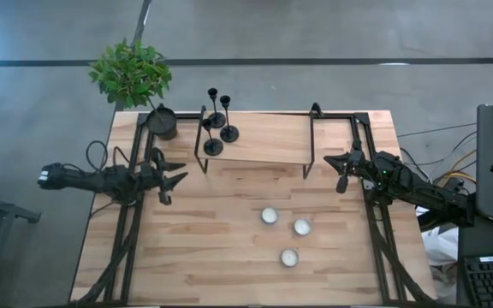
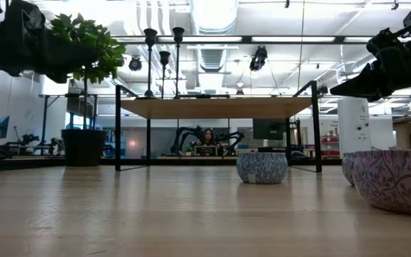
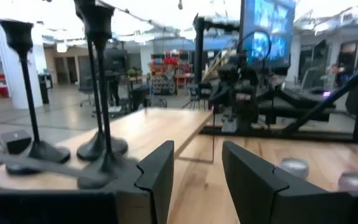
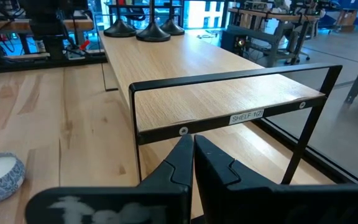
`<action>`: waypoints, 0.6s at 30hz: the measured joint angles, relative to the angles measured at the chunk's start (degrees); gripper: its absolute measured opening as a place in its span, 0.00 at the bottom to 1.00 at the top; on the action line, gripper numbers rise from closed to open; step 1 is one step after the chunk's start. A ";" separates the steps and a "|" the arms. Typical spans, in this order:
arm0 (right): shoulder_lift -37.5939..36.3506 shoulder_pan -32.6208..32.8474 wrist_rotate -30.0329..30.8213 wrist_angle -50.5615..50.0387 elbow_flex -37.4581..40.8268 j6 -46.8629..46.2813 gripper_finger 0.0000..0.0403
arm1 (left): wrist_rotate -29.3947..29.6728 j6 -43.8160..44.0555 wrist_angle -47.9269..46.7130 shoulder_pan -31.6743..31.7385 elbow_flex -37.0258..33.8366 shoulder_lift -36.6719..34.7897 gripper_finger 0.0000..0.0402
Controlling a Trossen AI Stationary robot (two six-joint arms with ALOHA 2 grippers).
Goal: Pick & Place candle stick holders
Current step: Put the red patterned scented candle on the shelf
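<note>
Three black candlesticks stand on their round bases at the left end of a wooden shelf. They also show in the low view, the left wrist view and the right wrist view. Three silvery-white tealight cups sit on the table in front of the shelf. My left gripper is open and empty, left of the shelf; its own view looks toward the candlesticks. My right gripper is shut and empty at the shelf's right end, as its own view shows.
A dark pot with a green plant stands at the table's far left corner, beside the shelf. The shelf's black metal frame is right in front of my right gripper. A patterned cup stands near the low camera.
</note>
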State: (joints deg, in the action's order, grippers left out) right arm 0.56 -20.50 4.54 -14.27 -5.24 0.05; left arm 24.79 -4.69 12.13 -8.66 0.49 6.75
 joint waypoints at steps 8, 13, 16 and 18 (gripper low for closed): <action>0.00 0.01 0.00 -0.01 -0.02 0.00 0.02 | -0.05 0.45 -7.09 2.93 -0.03 -5.90 0.35; -0.02 0.01 -0.01 -0.02 -0.01 -0.01 0.02 | -0.23 0.51 -8.19 3.04 -0.04 -6.73 0.35; -0.02 0.00 0.00 0.00 0.00 0.00 0.02 | -0.23 0.49 -8.26 3.03 -0.07 -6.74 0.35; -0.02 0.01 0.00 -0.02 -0.02 0.00 0.02 | -0.23 0.47 -8.27 3.03 -0.07 -6.74 0.35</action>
State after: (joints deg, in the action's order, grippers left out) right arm 0.54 -20.49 4.54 -14.28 -5.26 0.05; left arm 24.56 -4.23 3.86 -5.63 0.43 0.01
